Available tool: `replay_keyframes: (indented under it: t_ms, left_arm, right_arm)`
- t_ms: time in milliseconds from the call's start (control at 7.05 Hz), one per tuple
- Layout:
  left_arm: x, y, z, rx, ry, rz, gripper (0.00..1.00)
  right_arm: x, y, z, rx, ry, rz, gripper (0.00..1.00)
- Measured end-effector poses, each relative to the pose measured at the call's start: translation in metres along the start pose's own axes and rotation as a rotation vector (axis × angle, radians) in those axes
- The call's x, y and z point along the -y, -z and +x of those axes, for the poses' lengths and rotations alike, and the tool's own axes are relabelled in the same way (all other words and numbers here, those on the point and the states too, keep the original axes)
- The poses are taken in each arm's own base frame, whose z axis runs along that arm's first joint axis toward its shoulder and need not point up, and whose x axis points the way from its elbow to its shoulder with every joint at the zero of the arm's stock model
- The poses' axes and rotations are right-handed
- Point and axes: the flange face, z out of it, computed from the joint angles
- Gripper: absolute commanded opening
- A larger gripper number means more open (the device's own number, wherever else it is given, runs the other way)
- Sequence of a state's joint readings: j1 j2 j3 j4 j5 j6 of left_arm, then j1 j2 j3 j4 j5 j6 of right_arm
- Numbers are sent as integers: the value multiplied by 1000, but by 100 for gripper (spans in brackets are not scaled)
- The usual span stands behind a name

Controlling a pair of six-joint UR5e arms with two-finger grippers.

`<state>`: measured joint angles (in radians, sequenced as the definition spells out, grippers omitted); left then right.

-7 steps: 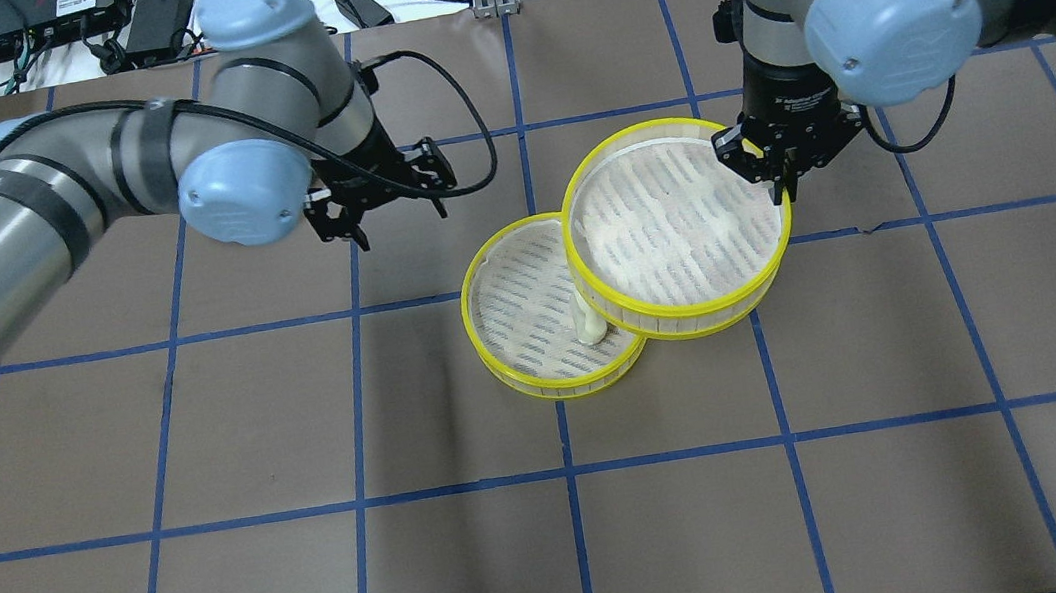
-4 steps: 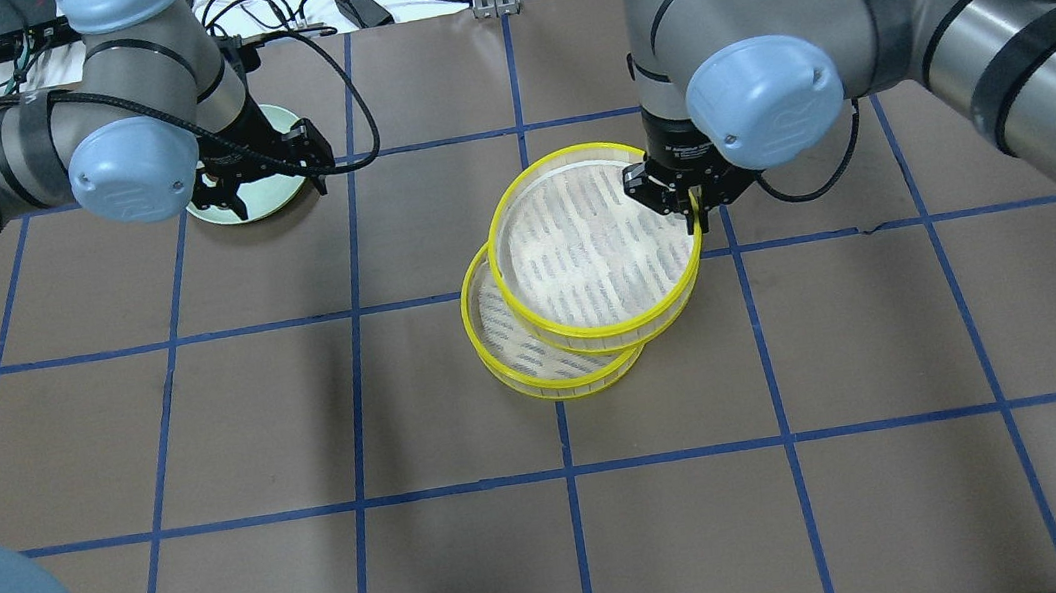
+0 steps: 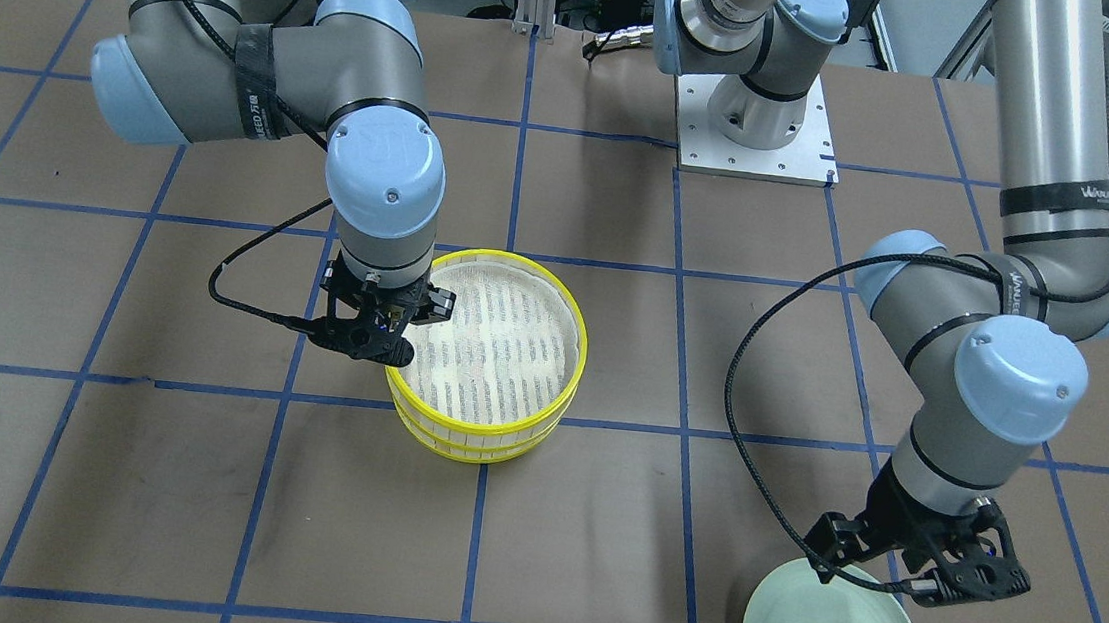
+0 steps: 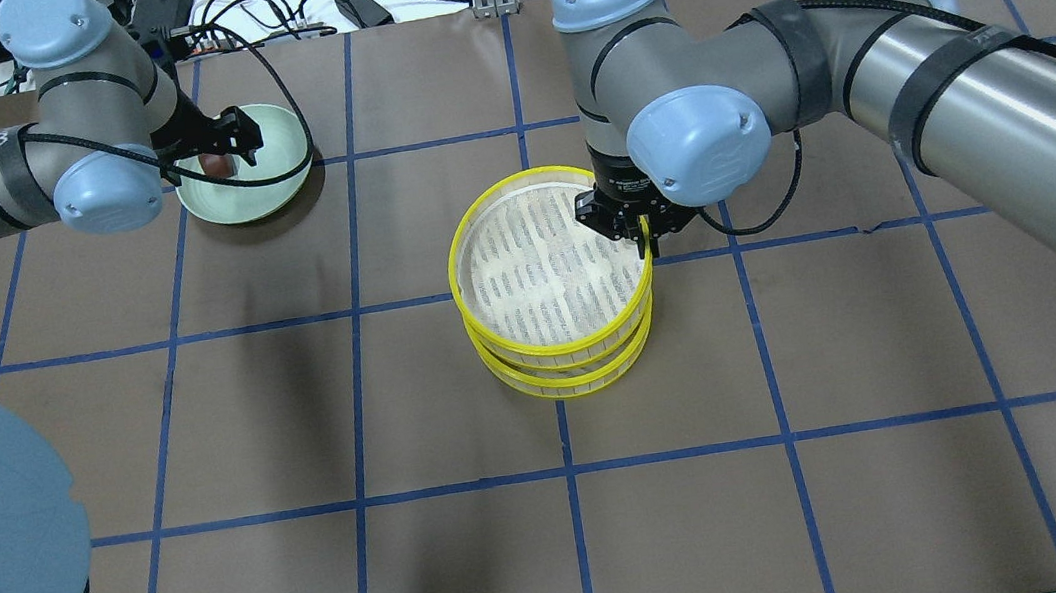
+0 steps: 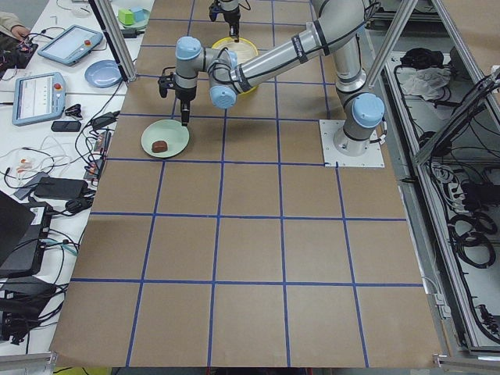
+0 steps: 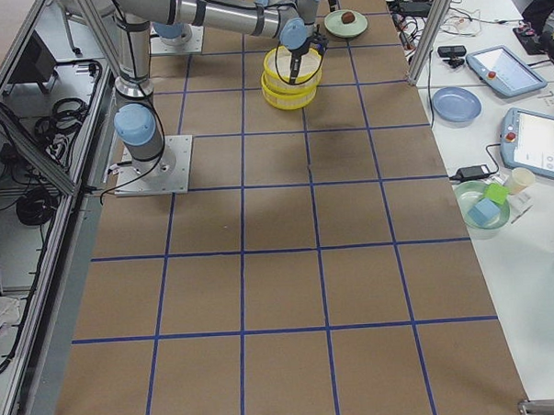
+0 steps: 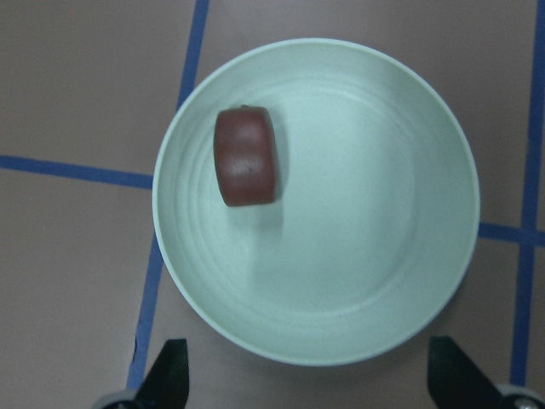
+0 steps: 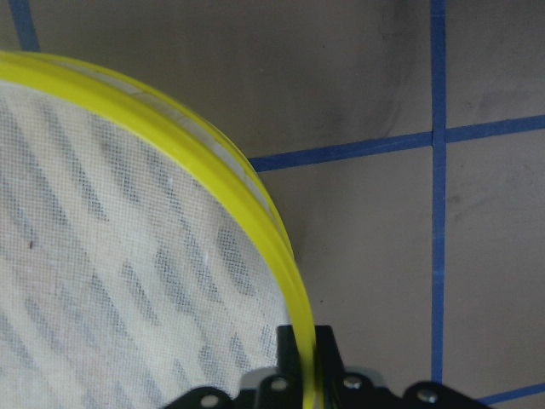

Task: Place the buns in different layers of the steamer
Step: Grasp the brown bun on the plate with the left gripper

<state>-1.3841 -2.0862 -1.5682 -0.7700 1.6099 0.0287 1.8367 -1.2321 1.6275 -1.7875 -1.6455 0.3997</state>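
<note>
The brown paper-covered table (image 4: 818, 523), gridded in blue tape, carries everything. At its middle the upper steamer layer (image 4: 454, 255), a round shallow tray with a bright yellow rim, white slatted wall and white mesh floor, stands stacked squarely over the lower steamer layer (image 4: 560, 391), its twin; its floor is bare, and I cannot tell whether it is fully seated. Well apart, at the far corner on the left arm's side, is the pale green round plate (image 7: 366, 213).

The right gripper (image 4: 644, 240) is closed on the upper steamer layer's rim, one finger inside the wall and one outside. The left gripper (image 3: 908, 568) hangs over the plate's near edge with its jaws spread wide and nothing between them.

The dark reddish-brown rounded bun (image 7: 245, 156) lies on the plate, off-centre; the cream-white bun shows in no view, and the upper layer hides the lower one's floor.

The left arm is by far the nearer to the brown bun, and the right is occupied. In the left wrist view the bun lies ahead of the fingertips and left of their midline, its long axis roughly square to the line joining them; so the gripper would likely need to go forward and sideways, then down, to close across the bun's short width.
</note>
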Motion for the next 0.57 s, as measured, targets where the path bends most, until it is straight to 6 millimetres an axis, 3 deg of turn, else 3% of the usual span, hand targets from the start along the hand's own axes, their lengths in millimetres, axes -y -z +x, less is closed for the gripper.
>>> replay_keyframes:
  t_ms: [568]
  left_arm:
    - [29,-60,-20,-12,30,62,96]
  right_arm:
    - [-5,-6,-2,-15,23,-11,0]
